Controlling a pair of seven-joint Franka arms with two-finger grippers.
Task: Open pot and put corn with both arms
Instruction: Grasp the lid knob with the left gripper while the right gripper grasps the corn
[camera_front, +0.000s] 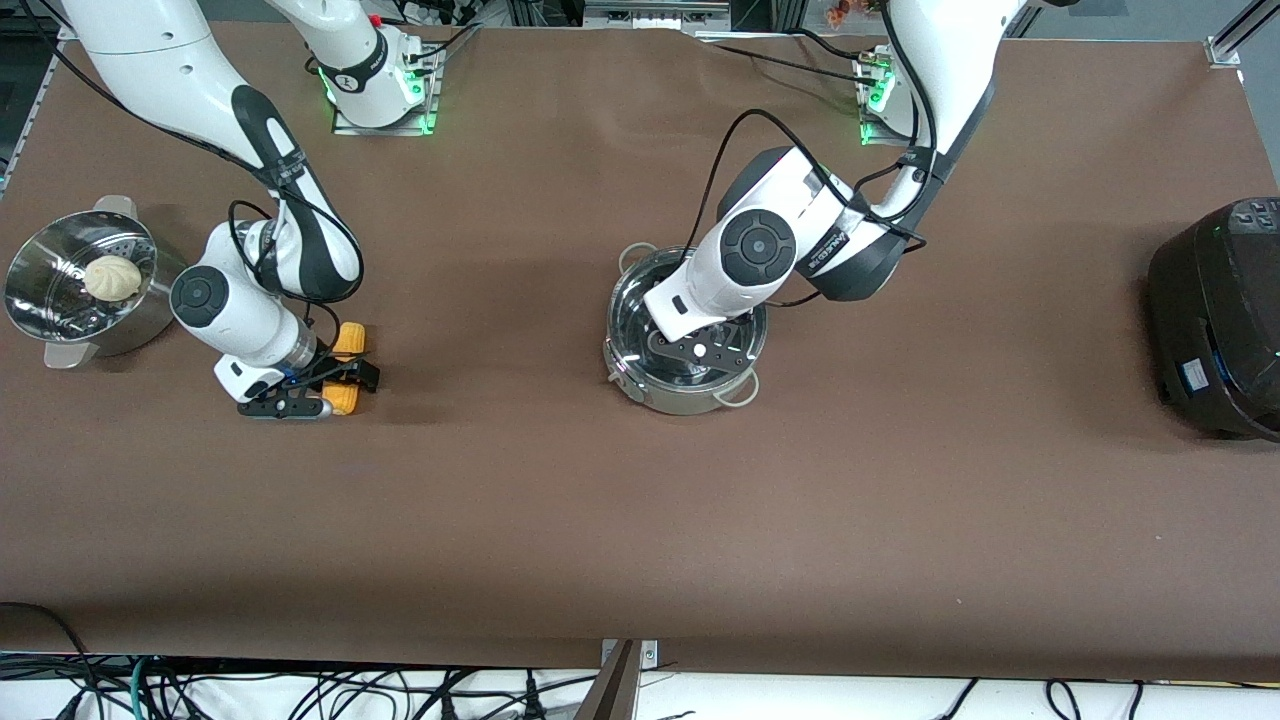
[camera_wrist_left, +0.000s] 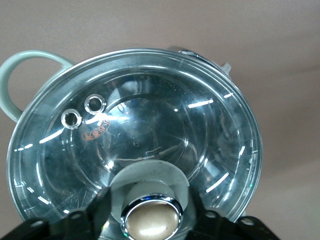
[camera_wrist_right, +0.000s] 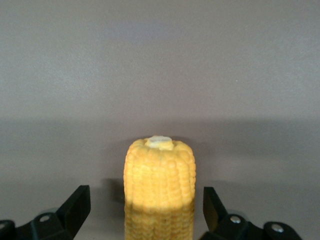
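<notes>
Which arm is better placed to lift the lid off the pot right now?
Left. The left gripper already straddles the lid's knob on the pot; the right gripper straddles the corn.

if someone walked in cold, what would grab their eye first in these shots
Probably the left gripper down at the pot mid-table, its jaws set either side of the tan knob of the glass lid, which sits on the pot. Next, the right gripper low at the table toward the right arm's end, jaws open around the yellow corn. Beside that sits a steel steamer holding a white bun.
</notes>
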